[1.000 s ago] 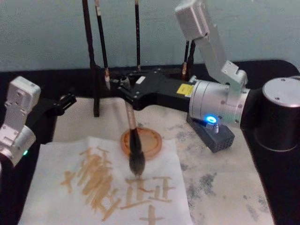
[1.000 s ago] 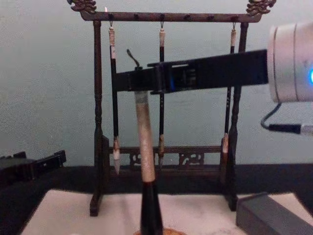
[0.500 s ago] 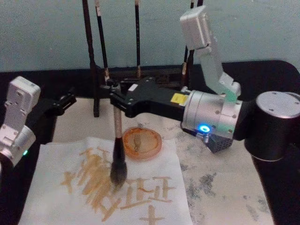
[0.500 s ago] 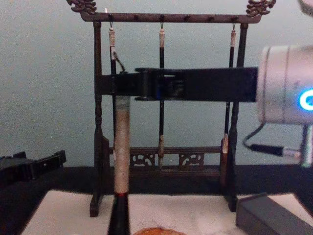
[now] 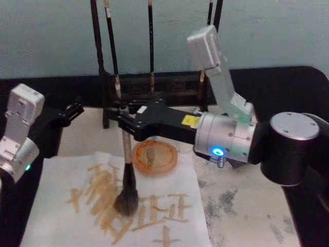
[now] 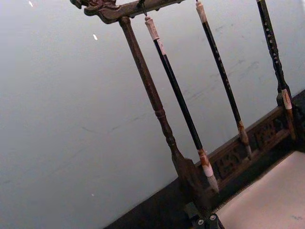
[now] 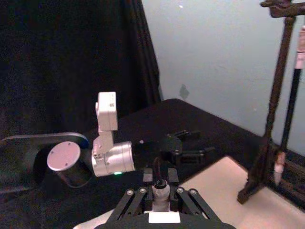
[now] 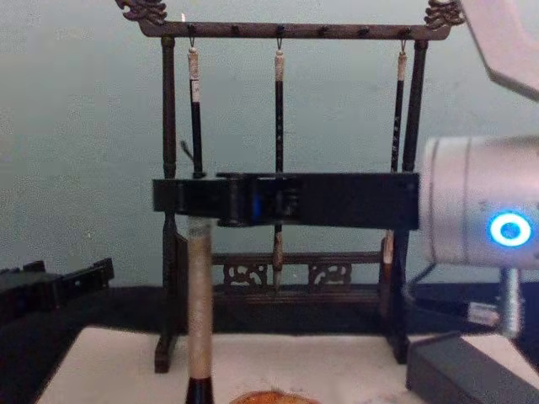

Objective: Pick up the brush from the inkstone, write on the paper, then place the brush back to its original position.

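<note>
The brush stands nearly upright, its bushy head pressed onto the paper among tan strokes. My right gripper is shut on its pale upper handle, reaching in from the right. In the chest view the handle hangs below the right gripper. The right wrist view has the handle's top end between the fingers. The inkstone, a round orange dish, lies just right of the brush at the paper's far edge. My left gripper rests open at the far left, off the paper.
A dark wooden rack with three thin hanging brushes stands behind the paper. A dark grey box sits at the right. The pale mat to the right of the paper is ink-stained.
My right gripper has carried the brush leftward and down, from in front of the inkstone to the paper's middle strokes. The bristles now press flatter on the paper. The left arm is still.
</note>
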`<state>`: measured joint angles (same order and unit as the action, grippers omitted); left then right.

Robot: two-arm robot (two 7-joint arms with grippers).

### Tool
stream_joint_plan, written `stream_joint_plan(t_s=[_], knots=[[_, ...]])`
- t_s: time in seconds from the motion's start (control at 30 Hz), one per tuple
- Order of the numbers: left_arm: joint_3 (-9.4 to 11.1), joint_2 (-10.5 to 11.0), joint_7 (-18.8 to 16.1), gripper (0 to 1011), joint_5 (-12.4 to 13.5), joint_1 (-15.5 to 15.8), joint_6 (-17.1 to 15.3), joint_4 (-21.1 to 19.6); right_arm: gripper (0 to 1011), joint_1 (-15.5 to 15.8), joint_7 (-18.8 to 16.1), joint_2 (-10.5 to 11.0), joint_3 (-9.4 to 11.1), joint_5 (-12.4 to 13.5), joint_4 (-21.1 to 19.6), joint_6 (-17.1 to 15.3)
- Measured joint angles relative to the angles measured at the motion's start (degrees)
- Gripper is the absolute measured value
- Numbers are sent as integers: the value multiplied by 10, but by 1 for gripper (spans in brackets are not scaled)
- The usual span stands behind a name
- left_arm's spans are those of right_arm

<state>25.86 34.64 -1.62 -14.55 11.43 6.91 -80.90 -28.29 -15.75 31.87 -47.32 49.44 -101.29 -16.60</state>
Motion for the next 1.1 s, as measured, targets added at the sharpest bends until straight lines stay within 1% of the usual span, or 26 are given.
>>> stream_joint_plan(t_s=[0.27, 0.37, 0.4, 0.5, 0.63, 0.73, 0.8, 0.9, 0.93, 1.03, 1.1], knots=[[0, 0, 0, 1002, 0, 0, 0, 0, 182, 28, 8, 21, 28, 4, -22, 1], [0, 0, 0, 1002, 0, 0, 0, 0, 182, 40, 13, 32, 40, 5, -35, -1], [0, 0, 0, 1000, 0, 0, 0, 0, 182, 40, 13, 32, 40, 5, -35, -1], [0, 0, 0, 1002, 0, 0, 0, 0, 182, 52, 20, 45, 53, 5, -50, -4], [0, 0, 0, 1002, 0, 0, 0, 0, 182, 61, 27, 55, 65, 5, -63, -9], [0, 0, 0, 1000, 0, 0, 0, 0, 182, 64, 31, 58, 73, 2, -69, -14], [0, 0, 0, 1002, 0, 0, 0, 0, 182, 65, 32, 58, 76, 0, -71, -15], [0, 0, 0, 1002, 0, 0, 0, 0, 182, 61, 32, 51, 80, -4, -70, -18], [0, 0, 0, 1002, 0, 0, 0, 0, 182, 57, 32, 44, 80, -6, -67, -20], [0, 0, 0, 1002, 0, 0, 0, 0, 182, 48, 28, 31, 80, -9, -58, -21], [0, 0, 0, 1002, 0, 0, 0, 0, 182, 37, 20, 14, 78, -11, -47, -22]])
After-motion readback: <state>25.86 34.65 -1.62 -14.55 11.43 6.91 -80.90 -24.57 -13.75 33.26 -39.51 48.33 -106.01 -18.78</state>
